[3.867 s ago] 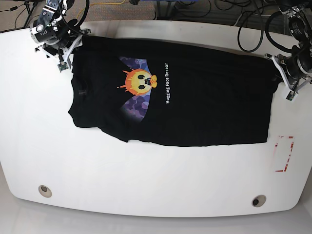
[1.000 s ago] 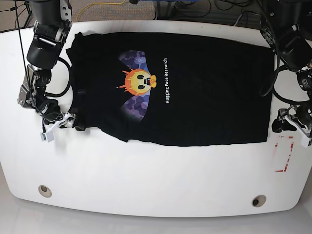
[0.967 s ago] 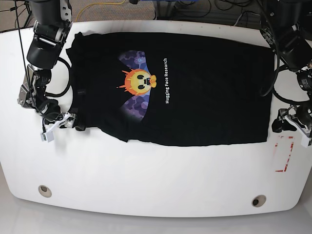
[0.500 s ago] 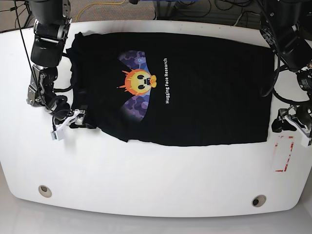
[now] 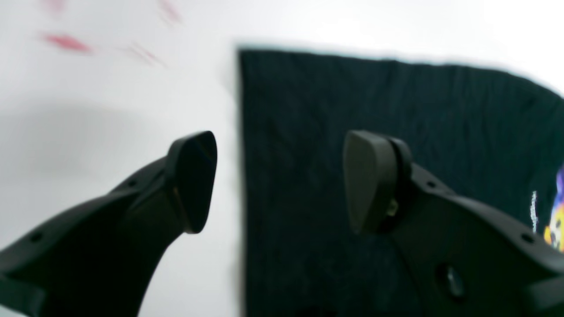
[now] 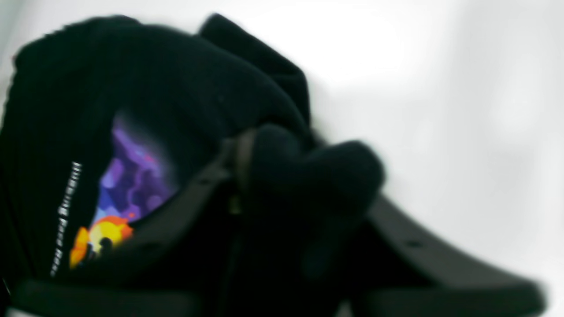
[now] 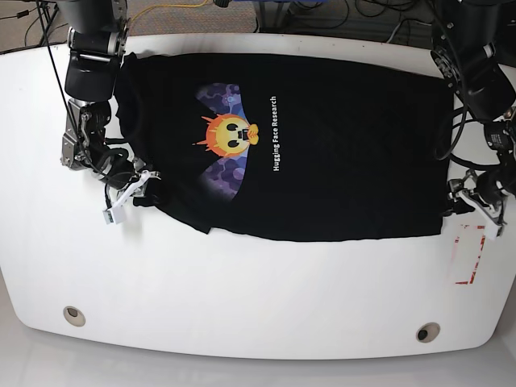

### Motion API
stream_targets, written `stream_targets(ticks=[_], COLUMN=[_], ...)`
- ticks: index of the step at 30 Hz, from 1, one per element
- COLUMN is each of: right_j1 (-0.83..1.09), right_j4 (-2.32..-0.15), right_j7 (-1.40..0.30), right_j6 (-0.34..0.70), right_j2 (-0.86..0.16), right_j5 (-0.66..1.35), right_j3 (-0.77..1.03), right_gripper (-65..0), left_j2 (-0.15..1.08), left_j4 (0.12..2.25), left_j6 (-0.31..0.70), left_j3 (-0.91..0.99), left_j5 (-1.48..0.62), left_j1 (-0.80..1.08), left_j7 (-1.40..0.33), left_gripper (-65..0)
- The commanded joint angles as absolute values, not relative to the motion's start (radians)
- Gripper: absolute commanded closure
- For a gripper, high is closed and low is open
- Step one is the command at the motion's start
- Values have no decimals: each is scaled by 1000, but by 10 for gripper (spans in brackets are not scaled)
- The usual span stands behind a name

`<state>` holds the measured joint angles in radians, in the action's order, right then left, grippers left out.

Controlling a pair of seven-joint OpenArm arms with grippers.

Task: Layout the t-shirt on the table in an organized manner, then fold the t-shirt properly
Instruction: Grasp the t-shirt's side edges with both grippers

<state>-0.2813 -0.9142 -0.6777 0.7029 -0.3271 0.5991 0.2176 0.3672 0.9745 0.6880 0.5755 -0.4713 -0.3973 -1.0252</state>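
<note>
While the t-shirt (image 7: pixel 314 145) already lies spread print-up across the worktop (image 7: pixel 242 298), layout looks basically done and folding looks barely started, no completed crease visible yet. Right pincer (image 7: pixel 139 187) is clamped on a bunch of black cloth at the shirt's collar-end corner; its wrist view shows fabric wadded between the jaws with the purple patch and orange face (image 6: pixel 99 237) just beside it. Left pincer (image 5: pixel 280 180) is open, jaws spread and straddling the hem edge, one jaw over bare white surface, the other over black cloth, nothing gripped. My read: next is closing left on that hem corner, then lifting both near corners together for the first lengthwise fold; the rest of the folds all remain. Red-and-white tape rectangle (image 7: pixel 470 254) sits just beside the left pincer, off the cloth. Two grommet holes (image 7: pixel 74 315) are well apart from both pincers, on the shirt-free strip of worktop. Surface is glossy white, rounded corners, plenty of bare area on that side. Beyond the far edge: dark floor, cables (image 7: pixel 363 16), one yellow lead. Wrist views are blurred, so contact detail is limited
</note>
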Motion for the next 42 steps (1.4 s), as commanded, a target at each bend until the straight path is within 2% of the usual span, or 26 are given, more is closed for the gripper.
stream_targets(ticks=[1,11,19,23,27,42], right_j1=[-288,-246,-226,-228,-228,-226], right_j4=[-920,-992,-1069,-1070,-1070,-1070], right_j7=[-702,-705,-742,-743,-750,-750], right_j6=[698,698,698,698,698,698], right_j2=[-338,-338,-337,-334,-334,-334], right_j5=[579,579,579,579,579,579], right_j3=[216,216,216,216,217,217], right_gripper=[-54,-51,-51,-51,-51,-51], left_j2=[392,392,392,400,458,481], left_j4=[934,723,598,608,656,661], left_j6=[670,656,595,596,596,596], left_j3=[547,435,384,386,384,383], left_j5=[-499,-498,-409,-394,-395,-381], left_j1=[-444,-521,-565,-564,-562,-527], left_j7=[-947,-766,-644,-662,-677,-677], left_gripper=[-428,-429,-429,-429,-429,-429])
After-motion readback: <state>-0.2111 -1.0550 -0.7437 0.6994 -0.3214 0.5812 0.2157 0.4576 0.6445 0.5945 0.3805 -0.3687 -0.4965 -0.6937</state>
